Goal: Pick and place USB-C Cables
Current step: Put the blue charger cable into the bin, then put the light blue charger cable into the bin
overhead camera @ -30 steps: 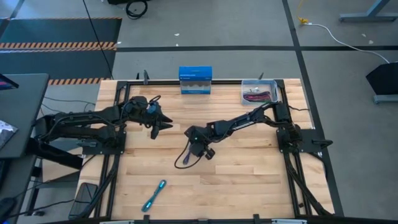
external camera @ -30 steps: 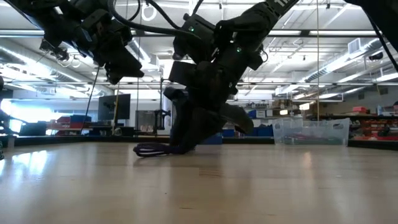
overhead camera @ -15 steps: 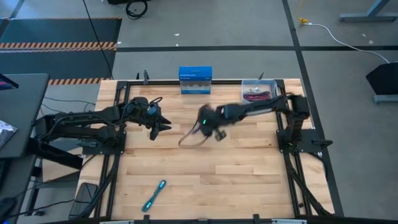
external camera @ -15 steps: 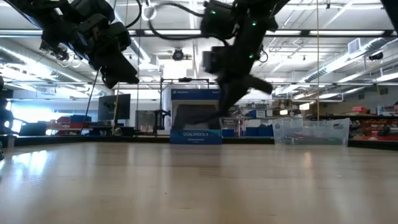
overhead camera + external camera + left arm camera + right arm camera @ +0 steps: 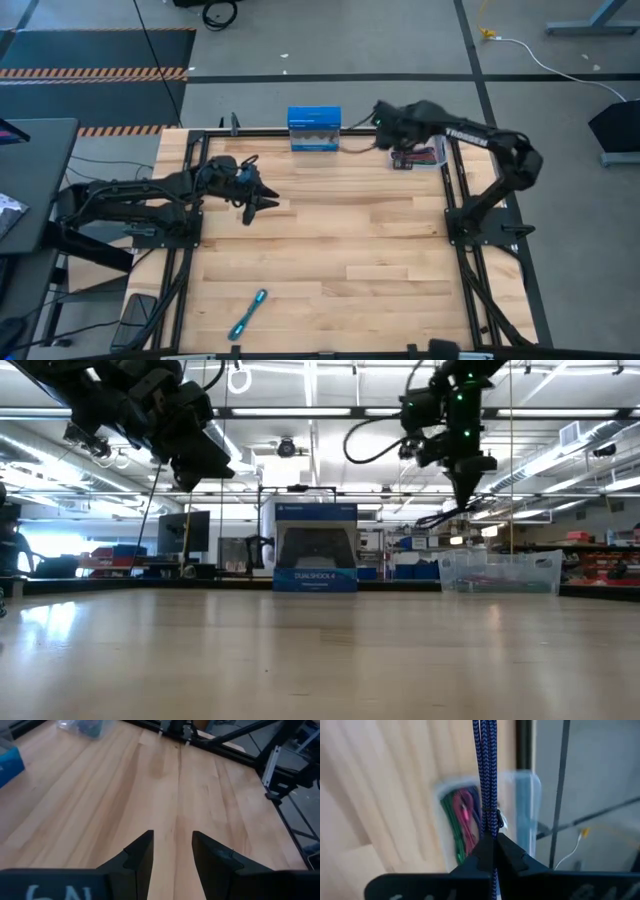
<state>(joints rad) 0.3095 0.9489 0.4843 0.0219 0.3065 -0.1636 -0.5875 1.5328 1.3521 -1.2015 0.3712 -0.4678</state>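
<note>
Braided purple cable (image 5: 486,775), a thin doubled bundle, hangs lengthwise, clenched in the right gripper (image 5: 492,851) above the clear plastic tray (image 5: 527,815) at the table's far right; left gripper (image 5: 172,851) released.
</note>
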